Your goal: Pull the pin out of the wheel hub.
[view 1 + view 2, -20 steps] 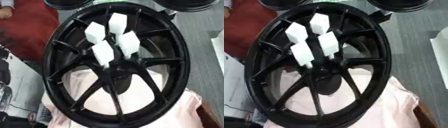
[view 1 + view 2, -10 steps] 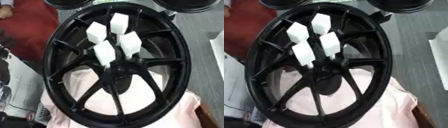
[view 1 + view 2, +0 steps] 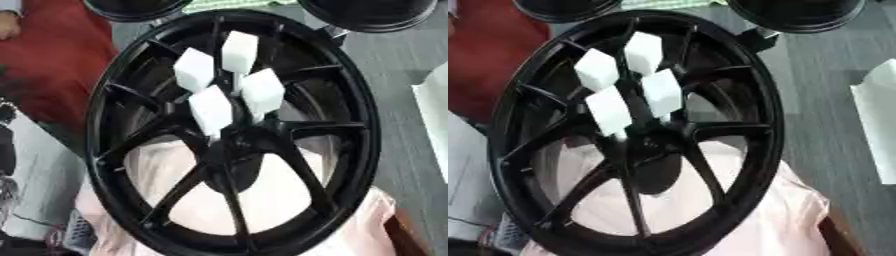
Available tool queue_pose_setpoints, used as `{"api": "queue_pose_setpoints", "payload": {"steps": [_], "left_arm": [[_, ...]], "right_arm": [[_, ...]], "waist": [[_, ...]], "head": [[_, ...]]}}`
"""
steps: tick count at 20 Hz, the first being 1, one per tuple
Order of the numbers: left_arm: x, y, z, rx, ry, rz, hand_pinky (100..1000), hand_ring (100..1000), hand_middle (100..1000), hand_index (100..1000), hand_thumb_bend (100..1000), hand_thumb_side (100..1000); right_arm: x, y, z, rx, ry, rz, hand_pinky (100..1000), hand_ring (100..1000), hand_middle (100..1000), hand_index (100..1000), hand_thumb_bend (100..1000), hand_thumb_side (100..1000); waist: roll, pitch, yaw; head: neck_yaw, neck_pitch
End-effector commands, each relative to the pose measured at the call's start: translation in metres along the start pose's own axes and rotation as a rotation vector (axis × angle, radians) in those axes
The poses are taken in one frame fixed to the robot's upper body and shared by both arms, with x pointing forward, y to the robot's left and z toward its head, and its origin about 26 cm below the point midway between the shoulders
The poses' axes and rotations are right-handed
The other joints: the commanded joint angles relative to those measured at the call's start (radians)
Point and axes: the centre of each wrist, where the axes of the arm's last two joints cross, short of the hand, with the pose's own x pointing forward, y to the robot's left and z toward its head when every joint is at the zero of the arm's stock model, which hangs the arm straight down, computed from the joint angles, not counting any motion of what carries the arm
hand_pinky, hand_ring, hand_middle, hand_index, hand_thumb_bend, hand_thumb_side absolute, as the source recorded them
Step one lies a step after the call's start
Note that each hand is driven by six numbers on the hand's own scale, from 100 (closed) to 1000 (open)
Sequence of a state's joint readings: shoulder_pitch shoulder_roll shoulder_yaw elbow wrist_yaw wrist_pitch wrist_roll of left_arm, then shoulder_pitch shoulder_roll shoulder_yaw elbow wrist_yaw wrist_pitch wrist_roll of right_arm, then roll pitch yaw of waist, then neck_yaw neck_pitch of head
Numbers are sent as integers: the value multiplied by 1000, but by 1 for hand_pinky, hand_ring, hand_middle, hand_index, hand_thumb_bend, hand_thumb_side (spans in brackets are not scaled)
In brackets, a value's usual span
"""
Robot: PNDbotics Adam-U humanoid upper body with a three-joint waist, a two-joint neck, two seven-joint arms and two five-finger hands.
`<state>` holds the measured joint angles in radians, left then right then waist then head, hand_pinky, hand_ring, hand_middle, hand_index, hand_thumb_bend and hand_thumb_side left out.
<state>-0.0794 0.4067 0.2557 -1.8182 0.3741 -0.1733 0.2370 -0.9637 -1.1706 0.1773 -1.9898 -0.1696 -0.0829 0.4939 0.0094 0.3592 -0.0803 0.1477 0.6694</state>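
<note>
In the left eye view, a black wheel (image 3: 236, 135) with thin spokes fills most of the picture, its hub (image 3: 229, 150) a little below the middle. Four white block-shaped pins (image 3: 229, 82) stand in a cluster just above the hub, each on a thin stem that runs down toward it. Pale pink cloth (image 3: 262, 200) shows through the lower spokes and beyond the lower rim. Red cloth (image 3: 52, 60) lies at the upper left, and a grey surface (image 3: 407, 65) lies to the right with a white thing (image 3: 433, 125) at its edge. No robot hand shows here, so I cannot tell how either stands or how the pins lie relative to it.

In the right eye view, the same wheel sits further left. The white pins again crowd above the hub, and no hand appears.
</note>
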Motion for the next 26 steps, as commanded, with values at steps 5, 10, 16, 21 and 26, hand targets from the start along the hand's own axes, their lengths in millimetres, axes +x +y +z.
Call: {"api": "queue_pose_setpoints", "payload": {"steps": [5, 10, 16, 21, 26], "left_arm": [[11, 4, -7, -21, -32, -37, 787, 787, 795, 850, 174, 872], [11, 4, -8, -25, -34, -36, 786, 788, 795, 849, 175, 872], [12, 3, -8, -28, -35, -33, 785, 788, 794, 849, 175, 872], [11, 3, -8, -29, -31, -29, 785, 788, 794, 848, 175, 873], [10, 2, -7, -28, -27, -25, 784, 788, 792, 847, 175, 874]], "right_arm": [[16, -1, -23, 292, -75, 72, 850, 818, 769, 811, 100, 611], [21, 6, -38, 461, -84, 66, 858, 819, 771, 813, 100, 691], [28, 21, -58, 523, -107, 55, 860, 819, 772, 813, 100, 714], [38, 26, -73, 530, -149, 50, 860, 820, 772, 812, 100, 698], [43, 28, -87, 530, -186, 48, 859, 820, 772, 811, 100, 682]], "waist": [[-13, -5, -1], [-19, 0, 1], [-22, 2, 6], [-21, 3, 11], [-19, 5, 17]], "head": [[2, -26], [-1, -39], [-7, -54], [-9, -58], [-10, -55]]}}
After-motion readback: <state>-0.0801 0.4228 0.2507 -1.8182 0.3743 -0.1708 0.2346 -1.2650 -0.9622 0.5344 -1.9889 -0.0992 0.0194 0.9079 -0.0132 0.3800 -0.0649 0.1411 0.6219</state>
